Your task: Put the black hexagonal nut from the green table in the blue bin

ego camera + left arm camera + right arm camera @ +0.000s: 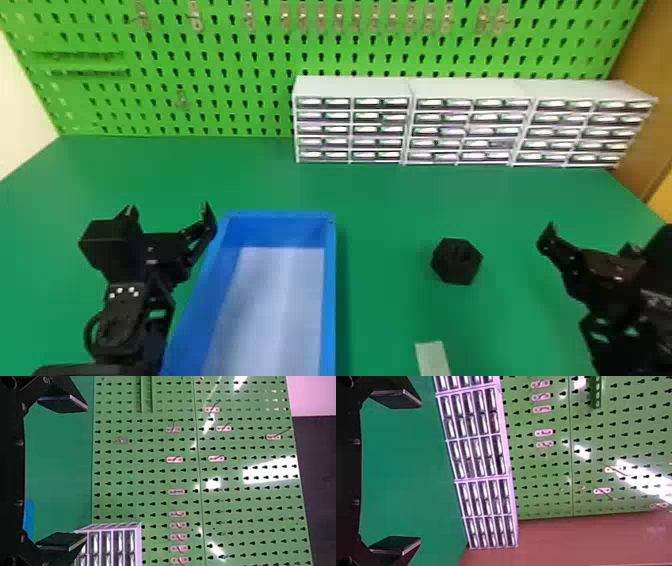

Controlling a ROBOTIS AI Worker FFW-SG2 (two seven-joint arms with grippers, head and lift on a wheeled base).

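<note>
Pick-up not yet begun: nut (456, 261) on counter (380, 200), R of bin (329, 290). L tool (86, 472) & R tool (420, 472) both spread. Next, nut to be reached w/ R tool & gripped.

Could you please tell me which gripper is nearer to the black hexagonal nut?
Right. The right gripper is to the right of the nut; the left gripper is farther off, at the left side of the blue bin.
</note>
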